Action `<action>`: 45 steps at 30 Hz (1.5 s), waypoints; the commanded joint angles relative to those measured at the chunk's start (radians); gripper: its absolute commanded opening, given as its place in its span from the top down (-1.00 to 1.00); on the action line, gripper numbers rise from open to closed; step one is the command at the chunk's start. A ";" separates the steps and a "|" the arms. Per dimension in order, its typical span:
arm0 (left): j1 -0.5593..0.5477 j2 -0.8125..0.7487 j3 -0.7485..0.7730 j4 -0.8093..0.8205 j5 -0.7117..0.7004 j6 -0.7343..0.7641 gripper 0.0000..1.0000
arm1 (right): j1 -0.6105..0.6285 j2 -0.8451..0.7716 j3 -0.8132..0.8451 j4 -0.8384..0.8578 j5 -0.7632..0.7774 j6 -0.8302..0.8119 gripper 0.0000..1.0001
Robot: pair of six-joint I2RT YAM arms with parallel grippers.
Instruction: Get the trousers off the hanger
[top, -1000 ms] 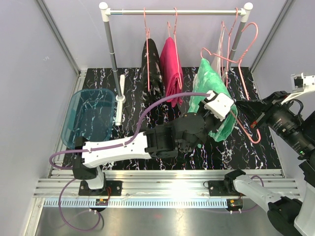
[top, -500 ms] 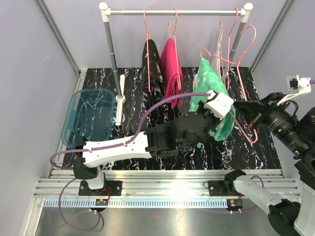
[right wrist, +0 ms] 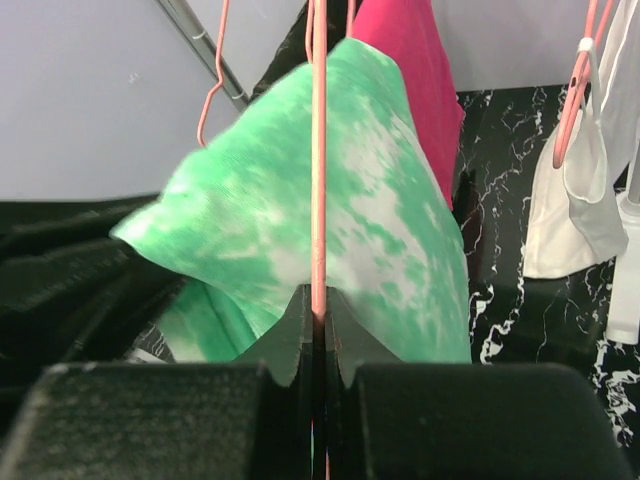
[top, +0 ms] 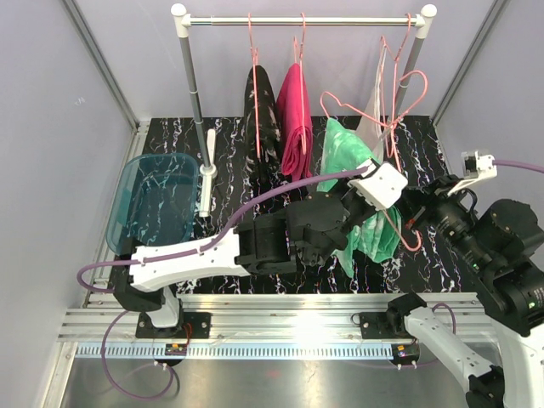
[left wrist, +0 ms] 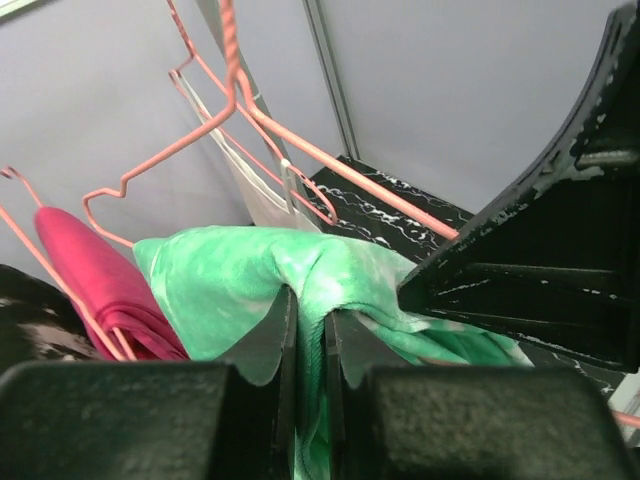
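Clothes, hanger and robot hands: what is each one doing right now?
Left hand, shut on green trousers.
Right hand, shut on pink hanger.
Green trousers, bunched and gripped.
Pink trousers, hanging from rail.
Black trousers, hanging from rail.
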 commanded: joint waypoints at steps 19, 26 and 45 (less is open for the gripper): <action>-0.023 -0.299 0.134 0.409 -0.025 0.299 1.00 | 0.001 -0.115 -0.360 -0.081 0.081 -0.002 1.00; -0.023 -0.383 0.103 0.403 0.007 0.299 1.00 | 0.001 -0.127 -0.352 -0.075 0.079 0.014 1.00; 0.307 -0.547 -0.116 0.518 -0.444 0.687 1.00 | 0.001 -0.080 -0.072 -0.117 0.012 -0.101 1.00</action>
